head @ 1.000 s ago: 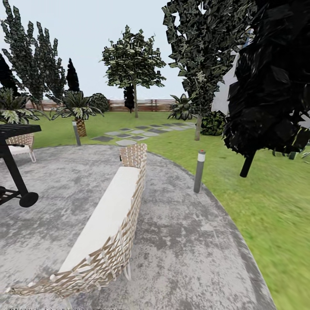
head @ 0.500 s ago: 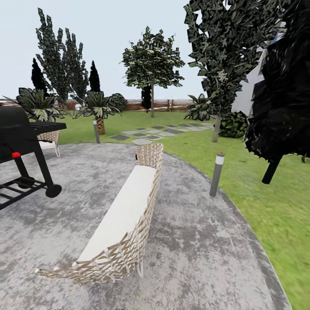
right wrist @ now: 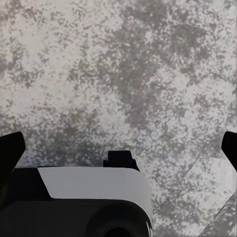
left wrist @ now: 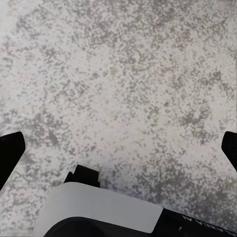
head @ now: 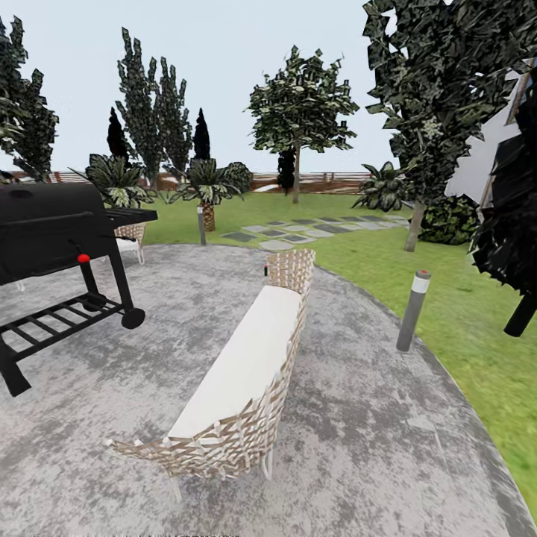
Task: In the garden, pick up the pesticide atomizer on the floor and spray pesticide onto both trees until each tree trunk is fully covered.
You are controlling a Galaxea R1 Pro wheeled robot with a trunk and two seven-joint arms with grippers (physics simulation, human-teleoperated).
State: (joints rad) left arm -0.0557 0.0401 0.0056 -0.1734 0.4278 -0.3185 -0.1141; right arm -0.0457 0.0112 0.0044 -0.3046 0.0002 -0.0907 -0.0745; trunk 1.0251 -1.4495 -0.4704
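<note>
The pesticide atomizer is out of view. Two leafy trees stand on the garden lawn: one far off by the slatted fence with a thin-looking trunk, one nearer at the right with a grey trunk. No white specks show on either. My left gripper hangs open over speckled grey paving, its dark fingertips at the picture's edges. My right gripper is likewise open above the paving, with nothing between its fingers.
A wicker bench with a white cushion stands mid-patio. A black grill is at the left. Bollard lights edge the paving. Stepping stones cross the grass. A near-black tree stands at the right.
The head view has swung to the left: bench, trees and bollard all sit further right in the picture, and more of the grill has come into view. Nothing itself has moved.
</note>
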